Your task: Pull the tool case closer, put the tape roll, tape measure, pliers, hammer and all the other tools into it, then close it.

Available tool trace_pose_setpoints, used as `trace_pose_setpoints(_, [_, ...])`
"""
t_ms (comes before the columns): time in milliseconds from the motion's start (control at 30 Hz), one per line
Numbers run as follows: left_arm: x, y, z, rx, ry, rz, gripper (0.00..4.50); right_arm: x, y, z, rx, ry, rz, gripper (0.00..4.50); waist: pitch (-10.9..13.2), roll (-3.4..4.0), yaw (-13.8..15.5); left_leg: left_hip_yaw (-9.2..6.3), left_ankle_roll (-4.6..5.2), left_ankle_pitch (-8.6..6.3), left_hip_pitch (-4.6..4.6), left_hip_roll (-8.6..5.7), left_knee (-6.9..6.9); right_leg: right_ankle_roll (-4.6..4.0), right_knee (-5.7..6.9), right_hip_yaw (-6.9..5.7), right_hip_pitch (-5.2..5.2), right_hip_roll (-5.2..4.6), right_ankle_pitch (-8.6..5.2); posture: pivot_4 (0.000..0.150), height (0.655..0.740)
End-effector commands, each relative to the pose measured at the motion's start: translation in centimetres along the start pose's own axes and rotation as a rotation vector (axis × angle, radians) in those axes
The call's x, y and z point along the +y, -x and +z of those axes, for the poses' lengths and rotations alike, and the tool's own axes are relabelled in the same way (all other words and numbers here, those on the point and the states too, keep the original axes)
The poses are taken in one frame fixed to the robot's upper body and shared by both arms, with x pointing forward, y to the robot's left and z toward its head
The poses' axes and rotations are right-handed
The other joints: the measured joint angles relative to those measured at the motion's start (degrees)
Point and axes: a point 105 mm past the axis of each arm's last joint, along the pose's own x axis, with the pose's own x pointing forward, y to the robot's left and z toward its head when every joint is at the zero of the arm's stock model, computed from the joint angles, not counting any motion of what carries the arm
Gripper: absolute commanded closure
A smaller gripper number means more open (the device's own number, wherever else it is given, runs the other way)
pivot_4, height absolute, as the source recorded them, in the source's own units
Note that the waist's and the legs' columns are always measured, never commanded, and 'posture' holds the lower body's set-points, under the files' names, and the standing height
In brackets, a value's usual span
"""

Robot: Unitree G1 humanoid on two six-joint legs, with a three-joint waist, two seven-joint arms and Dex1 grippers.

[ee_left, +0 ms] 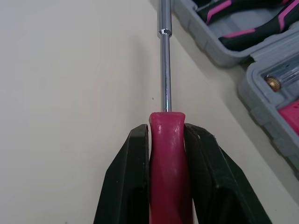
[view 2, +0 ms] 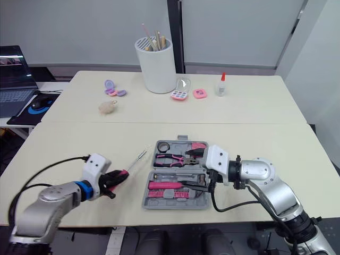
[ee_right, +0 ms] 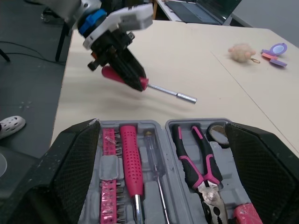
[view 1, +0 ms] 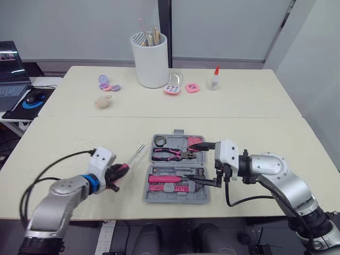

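Nearly done, by my reckoning. My left gripper (view 1: 116,174) is clenched on the pink handle of the screwdriver (view 1: 133,156), with the shaft pointing out ahead of it toward the tool case (view 1: 175,199) and the tip just short of the rim. My right gripper (view 1: 197,164) is spread wide and grasps nothing, its fingers reaching over the case end nearest it. The case lies open between my grippers, with pliers (view 1: 170,154), tape roll (view 1: 160,141) and hammer (view 1: 167,178) already seated. I can't make out the tape measure for sure. Left to do: lay the screwdriver in and shut the lid.

Both your arms low, forearms reaching inward.
Left gripper (view 1: 118,173) clamped on screwdriver (view 1: 136,153); right gripper (view 1: 206,163) spread wide, pointing leftward.
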Motion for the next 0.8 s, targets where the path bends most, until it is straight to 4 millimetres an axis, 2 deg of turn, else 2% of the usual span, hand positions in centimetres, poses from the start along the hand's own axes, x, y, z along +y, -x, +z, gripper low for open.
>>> trace_pose_setpoints(33, [-0.4, 1.7, 3.1, -0.063, -0.043, -0.084, 3.78, -0.3, 0.4, 1.9, -0.047, 0.053, 0.013, 0.00, 0.0, 0.00, 0.0, 0.00, 0.00, 0.00, 0.00, 0.00, -0.01, 0.00, -0.01, 0.00, 0.00, 0.00, 0.00, 0.150, 0.7400])
trace_pose_setpoints(167, [-2.3, 2.9, 5.3, -0.060, -0.106, -0.233, 3.78, -0.8, 0.6, 2.3, -0.044, 0.070, 0.018, 0.00, 0.0, 0.01, 0.0, 0.00, 0.00, 0.00, 0.00, -0.01, -0.05, 0.00, -0.03, 0.00, -0.01, 0.00, 0.00, 0.150, 0.7400])
trace_pose_setpoints(367, [-8.7, 2.9, 5.9, 0.007, -0.326, -0.506, 3.78, -0.9, 1.2, 1.8, -0.014, 0.039, 0.058, 0.00, 0.1, 0.02, 0.0, 0.04, 0.00, 0.00, -0.01, -0.04, -0.13, 0.00, -0.15, 0.03, 0.00, -0.02, 0.00, 0.150, 0.7400])
trace_pose_setpoints(567, [-13.0, 0.5, 4.6, 0.044, -0.512, -0.626, 3.78, 0.1, 1.7, 1.4, 0.046, 0.010, 0.130, 0.00, 0.1, 0.05, 0.1, 0.02, 0.00, 0.00, -0.02, -0.03, -0.17, 0.00, -0.21, 0.03, 0.00, 0.05, 0.00, 0.150, 0.7400])
trace_pose_setpoints(800, [-15.2, -3.0, 2.1, 0.109, -0.655, -0.673, 3.78, 1.1, 2.8, 0.1, 0.150, 0.015, 0.197, 0.00, 0.1, 0.03, 0.0, 0.05, 0.00, 0.00, -0.06, -0.03, -0.18, 0.01, -0.34, 0.09, 0.00, 0.29, 0.00, 0.150, 0.7400])
